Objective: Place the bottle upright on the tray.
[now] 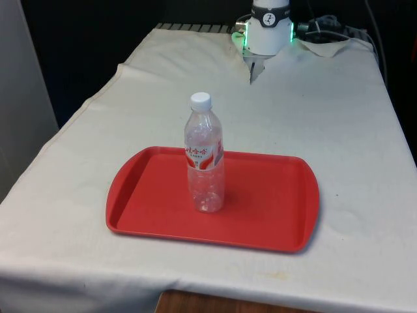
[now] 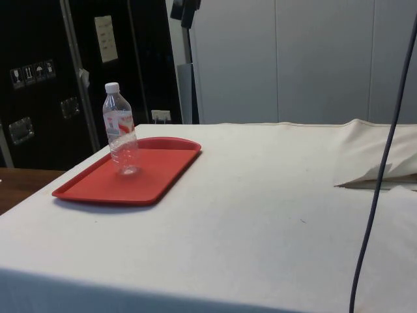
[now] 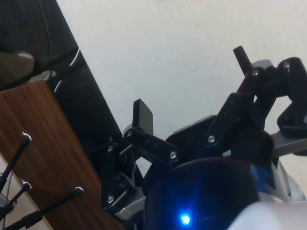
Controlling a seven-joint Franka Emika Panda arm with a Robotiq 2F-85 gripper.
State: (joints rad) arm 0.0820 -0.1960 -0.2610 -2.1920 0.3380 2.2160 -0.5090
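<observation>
In the front view, going from the front view's left to its right, there is first the white cloth (image 1: 78, 169) on the table. Then comes the red tray (image 1: 273, 202), lying flat on the cloth. The bottle (image 1: 205, 156) stands up straight on the tray, a bit to the tray's left of its middle. The bottle is clear, with a white cap (image 1: 201, 100) on top and a red and white label (image 1: 203, 156) around it. Nothing is touching it.

In the side view the tray (image 2: 156, 176) is near the left side of the table and the bottle (image 2: 121, 134) stands on it, near the tray's middle. To the right the cloth (image 2: 260, 195) is bare. A dark cable (image 2: 381, 169) hangs down at the far right.

In the wrist view the gripper (image 3: 192, 84) is spread wide. Its two black fingers (image 3: 143, 117) are far apart and hold nothing. Between them there is just the white cloth (image 3: 168, 48). The bottle and the tray are well away from the gripper. Beside the gripper there is a brown wooden board (image 3: 38, 143).
</observation>
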